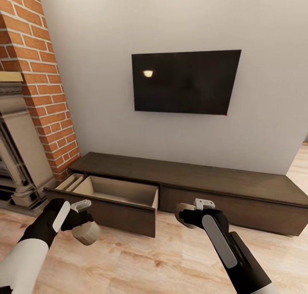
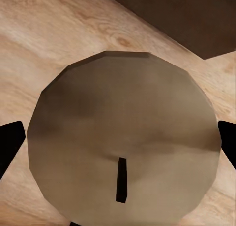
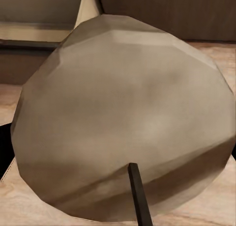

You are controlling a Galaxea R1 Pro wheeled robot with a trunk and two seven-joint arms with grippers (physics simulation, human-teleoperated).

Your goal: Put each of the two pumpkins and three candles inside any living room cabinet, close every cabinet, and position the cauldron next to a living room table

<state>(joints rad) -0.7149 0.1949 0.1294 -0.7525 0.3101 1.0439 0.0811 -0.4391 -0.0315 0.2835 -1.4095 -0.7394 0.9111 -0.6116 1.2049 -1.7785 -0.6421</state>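
Your left gripper (image 1: 84, 226) pinches a candle (image 1: 87, 233); right gripper (image 1: 187, 212) pinches another candle (image 1: 184, 209), both just in front of the cabinet's (image 1: 214, 187) open drawer (image 1: 115, 195).

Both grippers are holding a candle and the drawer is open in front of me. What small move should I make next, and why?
Probably ease the left gripper, shut on its stubby pale cream candle, forward over the open beige-lined drawer of the long dark-brown wood cabinet. The candle hangs above the light wood floor, short of the drawer front. The right gripper can follow with its cream candle.
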